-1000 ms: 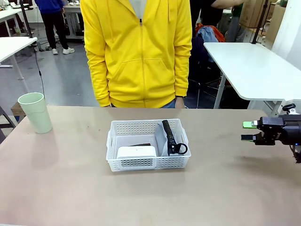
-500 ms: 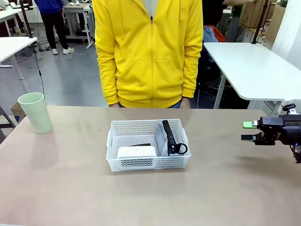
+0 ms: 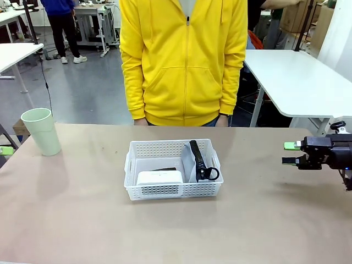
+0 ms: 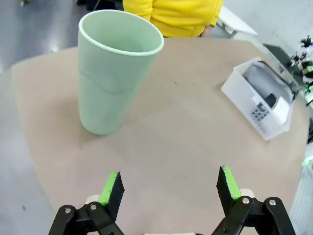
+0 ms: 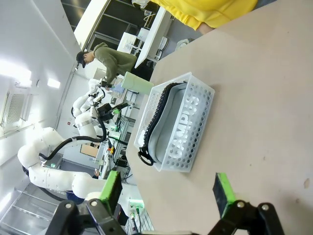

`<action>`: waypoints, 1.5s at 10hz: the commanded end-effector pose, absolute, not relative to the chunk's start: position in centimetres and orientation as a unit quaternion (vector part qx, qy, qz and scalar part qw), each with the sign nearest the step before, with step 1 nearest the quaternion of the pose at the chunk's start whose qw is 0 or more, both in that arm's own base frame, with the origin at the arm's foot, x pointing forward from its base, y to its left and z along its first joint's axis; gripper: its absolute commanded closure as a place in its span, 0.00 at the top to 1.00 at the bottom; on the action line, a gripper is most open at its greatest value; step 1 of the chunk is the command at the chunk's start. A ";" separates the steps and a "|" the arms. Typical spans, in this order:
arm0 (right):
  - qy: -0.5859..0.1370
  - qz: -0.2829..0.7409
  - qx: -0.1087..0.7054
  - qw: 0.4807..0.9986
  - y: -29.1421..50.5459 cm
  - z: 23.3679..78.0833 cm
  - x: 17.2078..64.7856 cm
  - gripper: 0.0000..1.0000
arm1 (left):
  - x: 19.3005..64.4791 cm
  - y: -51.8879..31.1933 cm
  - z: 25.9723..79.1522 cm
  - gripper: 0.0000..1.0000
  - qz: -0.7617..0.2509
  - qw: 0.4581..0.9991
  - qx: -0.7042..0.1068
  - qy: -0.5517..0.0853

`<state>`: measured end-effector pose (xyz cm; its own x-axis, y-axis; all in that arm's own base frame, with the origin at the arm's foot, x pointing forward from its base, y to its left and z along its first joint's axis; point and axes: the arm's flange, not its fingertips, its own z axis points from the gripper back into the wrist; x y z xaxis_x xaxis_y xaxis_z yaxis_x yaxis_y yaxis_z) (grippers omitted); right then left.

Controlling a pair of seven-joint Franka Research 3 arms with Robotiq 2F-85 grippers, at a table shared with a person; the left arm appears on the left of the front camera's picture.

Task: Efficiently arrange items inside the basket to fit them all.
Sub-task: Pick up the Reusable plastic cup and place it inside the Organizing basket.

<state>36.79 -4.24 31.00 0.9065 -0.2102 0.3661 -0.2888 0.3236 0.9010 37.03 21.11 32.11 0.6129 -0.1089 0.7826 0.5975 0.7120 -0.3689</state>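
Note:
The white basket [image 3: 165, 190] sits mid-table. Inside it lie a small white box [image 3: 159, 177], a black stapler [image 3: 164, 169] partly hidden behind the box, and the grey pouch [image 3: 190, 160] standing on edge, its black zipper up. The pale green cup [image 3: 41, 131] stands upright at the far left, outside the basket. My left gripper [image 4: 169, 182] is open and empty, a short way from the cup [image 4: 115, 73]; one green pad [image 3: 5, 150] shows at the table's left edge. My right gripper [image 3: 288, 153] hovers open and empty, well right of the basket [image 5: 188, 125].
A person in a yellow hoodie [image 3: 184, 60] stands at the table's far edge behind the basket, hands down. A white table [image 3: 297, 77] stands at the back right. Bare tabletop lies between the cup and the basket and along the front.
The person has stepped to the right. A green pad of my left gripper has come into the front view at the left edge. The right gripper has stayed still.

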 end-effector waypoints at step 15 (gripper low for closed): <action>-0.212 0.029 0.581 0.785 -4.4 31.3 36.6 1.00 | 45.7 21.5 24.5 1.00 -0.246 0.799 -0.305 -0.457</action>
<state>36.79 -4.24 31.00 0.9066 -0.2100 0.3659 -0.2887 0.3236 0.9011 45.44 21.32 24.67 0.4848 -0.0708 0.8717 0.6453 0.7018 -0.3019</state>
